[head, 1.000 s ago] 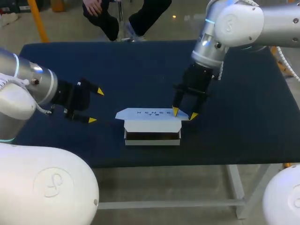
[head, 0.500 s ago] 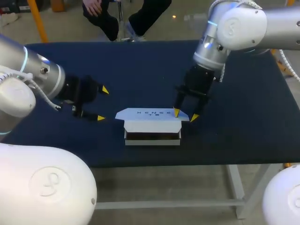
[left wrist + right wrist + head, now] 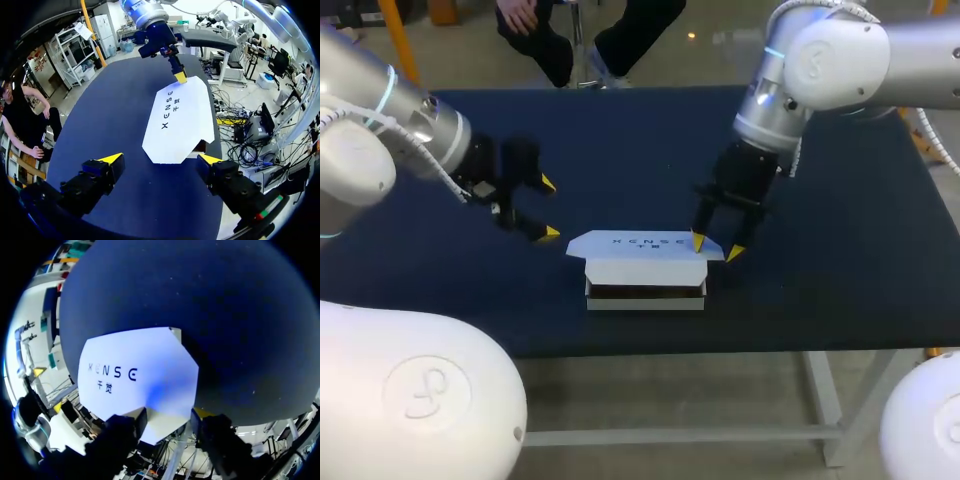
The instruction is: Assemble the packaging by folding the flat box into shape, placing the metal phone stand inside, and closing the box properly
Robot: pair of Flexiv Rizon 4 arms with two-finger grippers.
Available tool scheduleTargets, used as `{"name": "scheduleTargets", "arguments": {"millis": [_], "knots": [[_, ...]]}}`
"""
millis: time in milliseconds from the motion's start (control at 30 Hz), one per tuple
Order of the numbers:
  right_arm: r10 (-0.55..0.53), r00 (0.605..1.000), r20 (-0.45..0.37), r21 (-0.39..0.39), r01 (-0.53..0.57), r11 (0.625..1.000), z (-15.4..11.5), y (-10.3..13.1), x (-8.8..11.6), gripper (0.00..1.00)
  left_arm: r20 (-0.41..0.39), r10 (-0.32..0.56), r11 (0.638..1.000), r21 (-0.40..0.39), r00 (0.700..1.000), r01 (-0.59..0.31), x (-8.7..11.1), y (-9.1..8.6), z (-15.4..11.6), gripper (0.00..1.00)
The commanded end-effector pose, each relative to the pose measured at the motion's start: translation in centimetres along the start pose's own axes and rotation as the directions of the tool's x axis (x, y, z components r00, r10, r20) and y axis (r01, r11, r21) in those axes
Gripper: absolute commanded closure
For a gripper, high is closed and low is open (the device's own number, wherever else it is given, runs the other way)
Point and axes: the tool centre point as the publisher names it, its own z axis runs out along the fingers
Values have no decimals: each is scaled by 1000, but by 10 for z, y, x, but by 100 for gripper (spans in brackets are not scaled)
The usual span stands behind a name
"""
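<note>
Two claws are at work, and only one has moved. The left claw (image 3: 550, 208) has slid in over the dark blue table (image 3: 620, 140) toward the white cardboard box (image 3: 645, 272). A moment ago it hung well off to the side. Now it is near the left end of the box but not touching it. Its two yellow tips are spread wide, and nothing is between them. In the left wrist view the box lies just ahead of those open tips. The right claw (image 3: 716, 246) has stayed where it was, at the right end of the box. Its tips are apart too. One rests on top of the flat white lid (image 3: 642, 243) and the other sits just past the pointed end of the lid. The box has not moved either. It sits near the front edge of the table, folded up, with the lid lying over it. A dark gap shows under the lid's front edge, so the box does not look fully shut. I cannot see the metal phone stand. My guess is that the left claw is coming to help at its end while the right claw holds the lid down, so the lid can be tucked in.
</note>
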Motion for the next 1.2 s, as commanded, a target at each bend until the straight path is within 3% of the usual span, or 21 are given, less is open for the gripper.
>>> {"name": "scheduleTargets", "arguments": {"millis": [33, 300, 400, 500, 600, 767, 833, 867, 900, 933, 1200], "knots": [[-1, 1000, -4, 1, 1, 1000, 2, 0, -1, 38, -29, -4, 999, -36, 1000, 3, -2, -6, -1, 0], [-1, 1000, -6, -2, 1, 1000, 3, 0, -1, 42, -29, -4, 999, -36, 1000, 3, -2, -6, -1, 0], [1, 1000, -4, -7, -1, 1000, 3, -1, -1, 44, -61, -144, 988, -59, 988, 140, -7, -11, 2, 0], [3, 1000, -3, -10, -3, 1000, 3, -1, -1, 45, -79, -288, 955, -89, 954, 281, -8, -14, 6, 0], [3, 1000, -2, -13, -3, 1000, 4, -1, -1, 48, -117, -434, 899, -126, 893, 420, -10, -19, 11, 0], [5, 1000, 6, -16, -5, 1000, 5, -1, 1, 49, -186, -574, 818, -161, 798, 552, -11, -24, 18, 0], [6, 1000, 6, -16, -6, 1000, 6, -1, 1, 50, -171, -607, 794, -171, 776, 583, -11, -25, 20, 0], [8, 1000, 7, -17, -7, 1000, 6, -1, 1, 50, -129, -643, 764, -174, 755, 621, -13, -25, 22, 0], [9, 1000, 7, -17, -9, 1000, 6, -1, 1, 50, -35, -674, 732, -167, 738, 661, -14, -26, 24, 0], [10, 1000, 7, -18, -9, 1000, 6, -1, 1, 50, 22, -678, 722, -170, 735, 671, -14, -26, 26, 0], [15, 1000, 3, -24, -15, 1000, 6, 0, -1, 50, 22, -678, 722, -170, 735, 671, -14, -26, 26, 0]]}}
